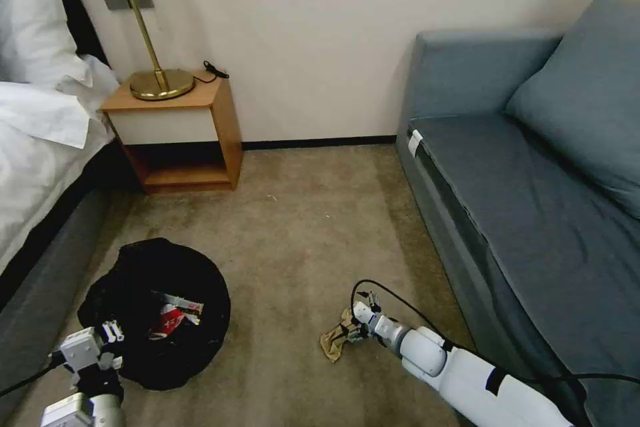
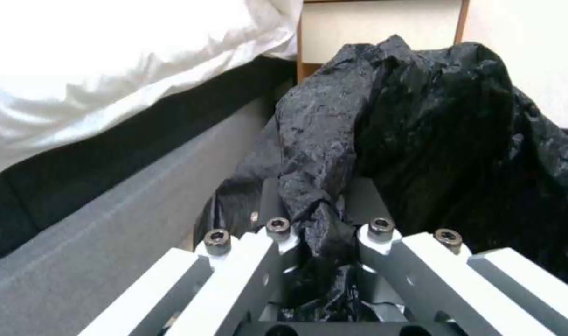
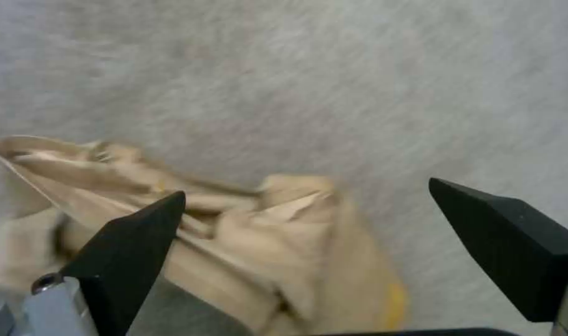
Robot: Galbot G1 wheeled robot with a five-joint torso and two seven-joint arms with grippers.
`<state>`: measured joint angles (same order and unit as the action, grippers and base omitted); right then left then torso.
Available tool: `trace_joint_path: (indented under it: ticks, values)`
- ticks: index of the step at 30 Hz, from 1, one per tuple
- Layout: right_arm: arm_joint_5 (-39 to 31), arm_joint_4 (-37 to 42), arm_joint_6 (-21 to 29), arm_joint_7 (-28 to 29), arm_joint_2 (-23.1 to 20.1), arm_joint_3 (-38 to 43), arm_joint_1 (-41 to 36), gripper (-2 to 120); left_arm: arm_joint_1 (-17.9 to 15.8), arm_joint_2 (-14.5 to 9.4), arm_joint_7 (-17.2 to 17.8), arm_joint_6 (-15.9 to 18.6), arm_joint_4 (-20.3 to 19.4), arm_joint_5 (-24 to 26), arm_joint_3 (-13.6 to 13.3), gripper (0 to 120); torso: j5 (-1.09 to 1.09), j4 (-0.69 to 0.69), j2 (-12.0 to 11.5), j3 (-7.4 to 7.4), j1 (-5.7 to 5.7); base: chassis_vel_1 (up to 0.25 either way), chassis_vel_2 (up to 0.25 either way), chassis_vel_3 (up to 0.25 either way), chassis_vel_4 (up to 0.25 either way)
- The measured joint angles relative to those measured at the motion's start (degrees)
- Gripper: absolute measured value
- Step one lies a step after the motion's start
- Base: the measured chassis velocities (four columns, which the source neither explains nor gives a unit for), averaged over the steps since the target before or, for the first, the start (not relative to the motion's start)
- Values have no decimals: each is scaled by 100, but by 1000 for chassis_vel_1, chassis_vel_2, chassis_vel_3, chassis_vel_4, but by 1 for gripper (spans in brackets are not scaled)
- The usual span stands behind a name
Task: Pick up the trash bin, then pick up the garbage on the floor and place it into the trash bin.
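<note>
Head view showed the trash bin [image 1: 155, 313] held up off the carpet beside the bed, a red-and-white snack bag [image 1: 175, 318] inside; left wrist view alone showed the left gripper [image 2: 318, 233] clamped on its black liner [image 2: 384, 121]. Right gripper [image 3: 309, 233] stood wide open over the crumpled tan paper scrap [image 3: 234, 233] (long axis indeterminate), one fingertip [image 3: 135, 238] overlapping it.

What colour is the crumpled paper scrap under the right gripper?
Tan, a light yellowish brown; the paper scrap shows best in the right wrist view.
</note>
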<state>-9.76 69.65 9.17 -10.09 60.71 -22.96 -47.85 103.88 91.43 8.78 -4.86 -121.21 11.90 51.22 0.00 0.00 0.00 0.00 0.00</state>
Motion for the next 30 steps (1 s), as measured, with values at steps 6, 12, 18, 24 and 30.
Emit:
trace_joint_path:
  ticks: [6, 12, 18, 24, 30]
  values:
    - [-326, -37, 380, -846, 26, 259, -6, 100, 23, 1, 0, -47, 0, 1, 23, 7, 0, 0, 0, 0, 0, 0, 0, 0, 0]
    - [-475, -119, 526, -1025, 58, 302, 50, 89, 22, -1, 0, -75, 0, 16, 35, 7, 0, 0, 0, 0, 0, 0, 0, 0, 0]
    - [-514, -145, 547, -1085, 71, 305, 58, 65, 16, 0, 1, -84, 7, 27, 38, 7, 0, 0, 0, 0, 0, 0, 0, 0, 0]
    - [-502, -230, 522, -1101, 92, 309, 75, 43, 14, -6, 3, -86, 9, 35, 50, 7, 0, 0, 0, 0, 0, 0, 0, 0, 0]
    - [-497, -264, 469, -1100, 113, 326, 82, 22, 14, -9, 4, -87, 7, 40, 57, 7, 0, 0, 0, 0, 0, 0, 0, 0, 0]
